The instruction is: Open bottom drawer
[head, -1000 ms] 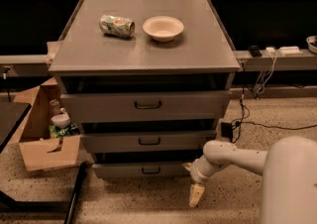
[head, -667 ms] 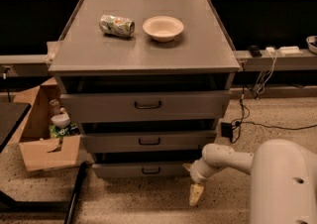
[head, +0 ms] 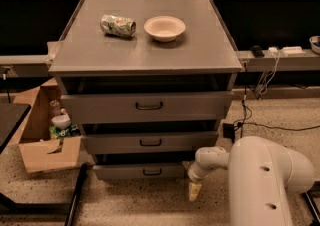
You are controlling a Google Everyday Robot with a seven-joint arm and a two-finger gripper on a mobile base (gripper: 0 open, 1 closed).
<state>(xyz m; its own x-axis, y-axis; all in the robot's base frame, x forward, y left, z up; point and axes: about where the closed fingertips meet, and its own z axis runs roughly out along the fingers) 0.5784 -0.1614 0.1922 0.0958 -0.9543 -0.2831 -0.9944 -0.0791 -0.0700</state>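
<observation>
The bottom drawer (head: 137,171) is the lowest and narrowest of three grey drawer fronts in the cabinet, with a small dark bar handle (head: 151,172). It sits close to the floor. My gripper (head: 194,190) hangs at the end of the white arm, just right of and slightly below the drawer's right end, pointing down at the floor. It is beside the drawer and not on the handle. My large white arm link (head: 265,180) fills the lower right.
The middle drawer (head: 150,142) and top drawer (head: 147,106) are above. A crushed can (head: 118,25) and a bowl (head: 164,28) sit on the cabinet top. An open cardboard box (head: 47,140) stands at the left. Cables (head: 250,115) trail at the right. A dark frame leg (head: 75,195) is at the lower left.
The white arm link has swung in from the right and looms larger in the lower right. The gripper stays near the drawer's right end. The drawers have not moved.
</observation>
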